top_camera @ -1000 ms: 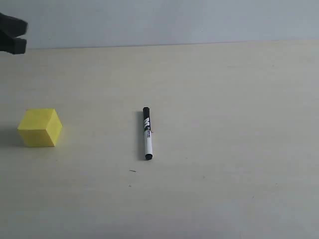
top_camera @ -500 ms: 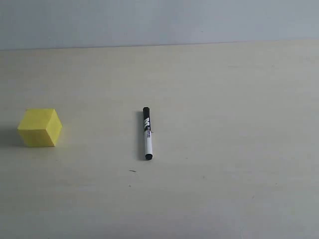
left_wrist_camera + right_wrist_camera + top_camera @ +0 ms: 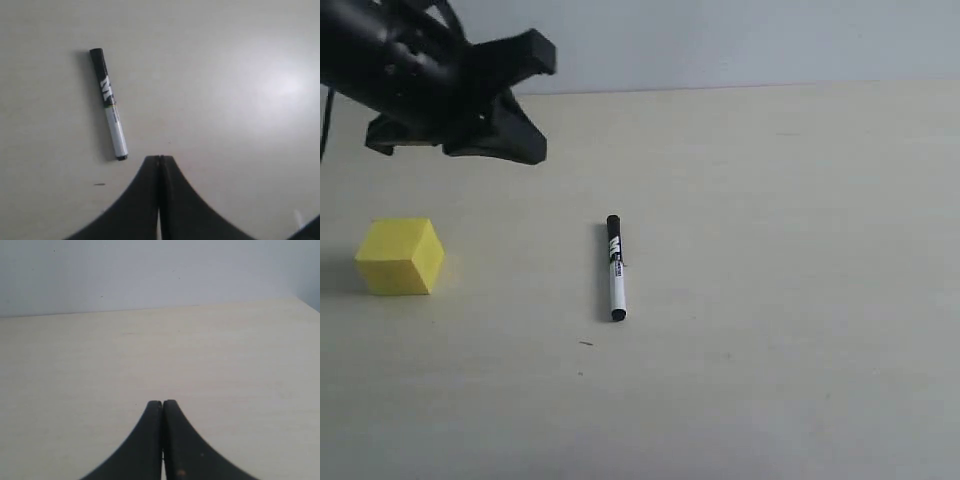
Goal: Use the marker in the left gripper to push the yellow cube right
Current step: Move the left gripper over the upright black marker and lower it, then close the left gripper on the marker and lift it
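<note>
marker (image 3: pixel 615 268): white barrel, black cap and label; lies flat mid-table, cap end far, nothing touching it | yellow cube (image 3: pixel 400 256): matte block sitting at left, one vertical edge turned near, well left of marker | left gripper (image 3: pixel 160 158): black, fingers pressed together, empty, hovers far-left, clear of both

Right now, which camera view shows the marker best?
The left wrist view: the marker lies close, whole and unobstructed, its label clear. The exterior view shows it whole but smaller, right of the yellow cube. The right wrist view misses it.
</note>
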{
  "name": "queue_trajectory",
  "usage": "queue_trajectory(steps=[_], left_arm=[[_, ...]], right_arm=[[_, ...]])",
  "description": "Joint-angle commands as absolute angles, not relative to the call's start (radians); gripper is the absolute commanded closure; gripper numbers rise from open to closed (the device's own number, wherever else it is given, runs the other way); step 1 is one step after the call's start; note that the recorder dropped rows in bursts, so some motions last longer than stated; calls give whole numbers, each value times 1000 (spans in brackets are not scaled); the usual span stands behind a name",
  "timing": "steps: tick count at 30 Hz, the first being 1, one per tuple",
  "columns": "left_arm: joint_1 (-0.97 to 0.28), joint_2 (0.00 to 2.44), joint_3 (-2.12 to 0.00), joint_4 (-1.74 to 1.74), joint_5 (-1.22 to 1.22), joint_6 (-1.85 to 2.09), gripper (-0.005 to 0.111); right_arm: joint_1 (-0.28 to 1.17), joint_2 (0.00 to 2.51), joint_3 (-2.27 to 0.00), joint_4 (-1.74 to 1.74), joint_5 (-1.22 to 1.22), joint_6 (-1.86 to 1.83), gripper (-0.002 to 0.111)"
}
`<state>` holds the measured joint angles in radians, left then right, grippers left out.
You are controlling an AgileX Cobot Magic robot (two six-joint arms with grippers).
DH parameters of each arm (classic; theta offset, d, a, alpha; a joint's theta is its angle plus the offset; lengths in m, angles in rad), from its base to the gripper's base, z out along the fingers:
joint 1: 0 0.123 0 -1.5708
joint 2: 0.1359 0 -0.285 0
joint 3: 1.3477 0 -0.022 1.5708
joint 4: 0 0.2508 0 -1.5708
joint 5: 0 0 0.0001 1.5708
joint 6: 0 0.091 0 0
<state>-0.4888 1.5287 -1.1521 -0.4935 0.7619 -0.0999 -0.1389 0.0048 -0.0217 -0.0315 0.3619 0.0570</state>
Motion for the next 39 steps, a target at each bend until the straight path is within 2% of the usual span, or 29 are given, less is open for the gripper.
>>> queue_trajectory(steps=[1, 9, 17, 23, 31, 34, 39], left_arm=[[-623, 1628, -1206, -196, 727, -334, 107], [-774, 1820, -1326, -49, 754, -534, 107], [-900, 2022, -1544, 385, 1098, -807, 107], [-909, 2124, -1625, 326, 1102, -806, 107], [-889, 2159, -1632, 247, 1085, -807, 106], [-865, 2159, -1632, 203, 1085, -807, 97], [-826, 2160, -1632, 154, 1057, -796, 62]], right_arm=[[-147, 0, -18, -32, 358, 55, 108], [-147, 0, -18, -32, 358, 55, 108], [-147, 0, -18, -32, 358, 55, 108], [-147, 0, -18, -32, 358, 55, 108], [-147, 0, -18, -32, 358, 55, 108], [-147, 0, -18, -32, 358, 55, 108], [-147, 0, -18, -32, 358, 55, 108]])
